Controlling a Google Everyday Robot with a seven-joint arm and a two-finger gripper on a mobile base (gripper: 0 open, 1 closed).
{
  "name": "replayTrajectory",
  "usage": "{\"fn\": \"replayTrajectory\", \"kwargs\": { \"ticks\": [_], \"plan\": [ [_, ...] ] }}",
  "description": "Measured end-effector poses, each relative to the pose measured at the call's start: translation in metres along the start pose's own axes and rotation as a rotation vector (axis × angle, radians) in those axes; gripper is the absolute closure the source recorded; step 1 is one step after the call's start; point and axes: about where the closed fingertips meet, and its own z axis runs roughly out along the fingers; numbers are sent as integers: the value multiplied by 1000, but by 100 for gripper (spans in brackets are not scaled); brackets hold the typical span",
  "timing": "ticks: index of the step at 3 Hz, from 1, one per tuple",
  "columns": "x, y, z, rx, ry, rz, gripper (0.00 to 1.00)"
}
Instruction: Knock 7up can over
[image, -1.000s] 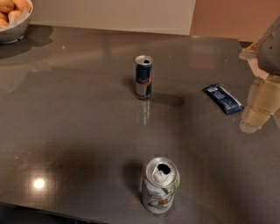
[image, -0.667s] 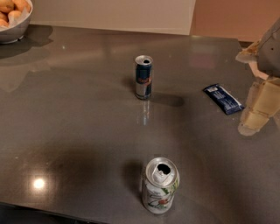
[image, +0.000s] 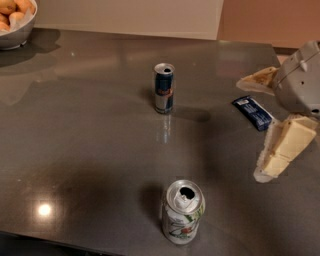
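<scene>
we logged the stout white 7up can with green leaf marks, a red spot and a silver top (image: 183, 212) upright near the front edge of the dark grey glossy tabletop (image: 85, 150). it stood well apart from the jaws, down and to their left. the pale two-finger gripper (image: 251, 126) hung at the right edge of the view, jaws apart and holding nothing. a flat blue snack packet (image: 253, 112) lay on the table, seen in the gap between the jaws.

we judged the 7up can to be thin metal: light, easily dented, and smooth enough to slide on that top. no grasp was needed. a sideways push high on its wall, near the rim, should tip it rather than skid it.

containers: the 7up can's mouth was open, contents not visible. the slimmer blue-and-silver can (image: 164, 88) stood upright, far left of the jaws, contents unknown. a pale bowl (image: 20, 36), furthest left, held round orange-brown fruit (image: 15, 11).
</scene>
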Motion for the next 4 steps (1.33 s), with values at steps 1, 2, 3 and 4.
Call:
{"fn": "replayTrajectory", "kwargs": {
  "ticks": [1,2,3,4],
  "plan": [
    [-21,21,21,-61,-105,-75,0],
    [-30,40,42,-123,-175,-133,0],
    [-37,57,57,-178,-236,-186,0],
    [-44,76,67,-228,-297,-247,0]
  ]
}}
